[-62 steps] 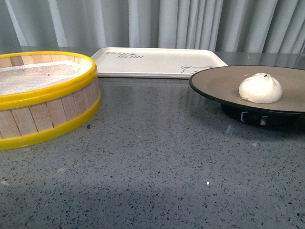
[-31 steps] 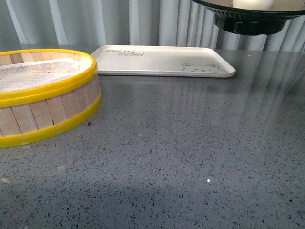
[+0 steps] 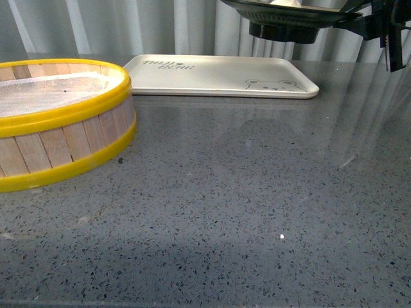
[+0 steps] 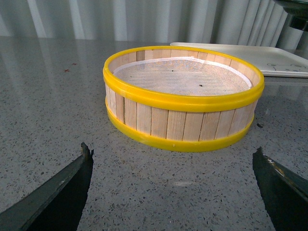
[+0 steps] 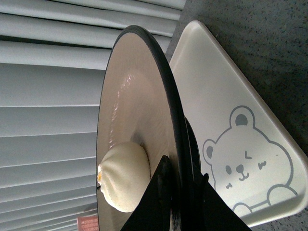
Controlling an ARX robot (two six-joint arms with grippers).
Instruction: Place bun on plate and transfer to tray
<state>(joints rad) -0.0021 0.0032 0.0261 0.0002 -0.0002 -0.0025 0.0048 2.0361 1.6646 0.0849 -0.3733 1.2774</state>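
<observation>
My right gripper (image 5: 183,168) is shut on the rim of the plate (image 5: 139,120), which is taupe inside with a black rim. The white bun (image 5: 122,185) sits on the plate close to the gripped edge. In the front view the plate (image 3: 282,19) hangs in the air at the top, above the right end of the cream tray (image 3: 218,76), with the right gripper (image 3: 379,22) at its right edge. The tray's bear drawing shows to the right of the plate in the right wrist view (image 5: 240,168). My left gripper (image 4: 172,151) is open and empty, low over the table.
A yellow-rimmed wooden steamer basket (image 3: 58,122) stands at the left of the grey speckled table; it lies just ahead of the left gripper in the left wrist view (image 4: 183,96). Pale curtains hang behind the table.
The plate with the bun has risen off the table at the right and moved up and left over the tray's right end. The right gripper has come into the front view.
</observation>
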